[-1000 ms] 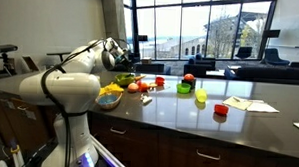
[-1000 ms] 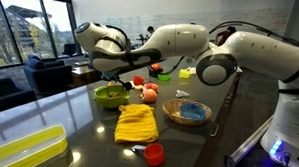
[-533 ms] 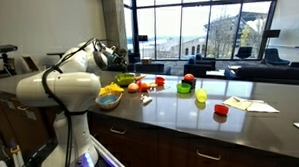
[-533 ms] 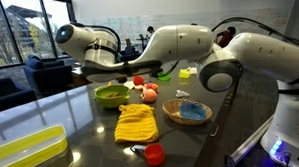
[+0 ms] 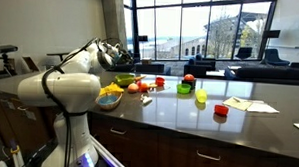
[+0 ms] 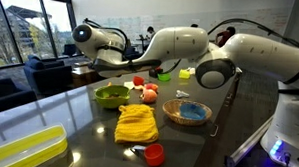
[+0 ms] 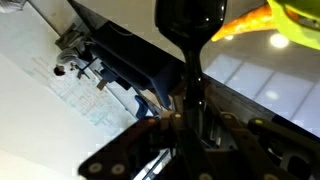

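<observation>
End effector [image 5: 119, 58] swung away sideways, now partway back, hovering above green bowl [image 6: 111, 99]. Bowl sits untouched on surface [image 6: 88, 129]. Jaws are most likely pinching something.

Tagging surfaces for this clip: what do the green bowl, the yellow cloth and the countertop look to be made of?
The green bowl is probably plastic: smooth, even colour, soft sheen. The yellow cloth looks like woven or knitted fabric, matt and lying in soft folds. The countertop is a hard polished slab, dark and glossy with clear reflections; whether it is stone or laminate cannot be told.
</observation>
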`<state>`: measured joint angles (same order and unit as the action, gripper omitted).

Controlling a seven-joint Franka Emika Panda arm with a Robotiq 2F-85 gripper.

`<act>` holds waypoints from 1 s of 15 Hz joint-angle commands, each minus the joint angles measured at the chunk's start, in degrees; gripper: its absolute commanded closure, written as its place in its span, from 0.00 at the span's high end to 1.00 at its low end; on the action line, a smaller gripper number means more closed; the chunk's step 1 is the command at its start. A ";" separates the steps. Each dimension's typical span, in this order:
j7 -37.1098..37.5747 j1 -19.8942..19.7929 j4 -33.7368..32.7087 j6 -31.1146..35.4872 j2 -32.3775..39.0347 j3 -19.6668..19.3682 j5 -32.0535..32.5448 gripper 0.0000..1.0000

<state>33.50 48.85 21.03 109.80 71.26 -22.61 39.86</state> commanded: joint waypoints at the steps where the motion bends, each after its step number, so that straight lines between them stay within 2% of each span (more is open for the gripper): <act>1: -7.56 -6.57 -0.01 10.25 -1.65 5.74 -5.83 0.06; 4: -16.01 -11.66 -0.03 17.60 -1.16 9.99 -13.48 0.06; 6: -22.72 -14.39 0.06 20.01 -0.70 13.50 -18.87 0.06; 10: -35.60 -17.15 0.55 16.69 -1.28 20.91 -27.46 0.06; 13: -37.78 -16.09 0.63 11.38 -1.76 20.39 -27.28 0.06; 14: -35.57 -16.54 -0.40 14.04 -0.27 19.67 -26.90 0.06; 15: -35.65 -16.38 -0.47 13.48 -0.25 19.69 -26.92 0.24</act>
<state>-1.90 32.42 21.34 123.72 70.67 -2.50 13.48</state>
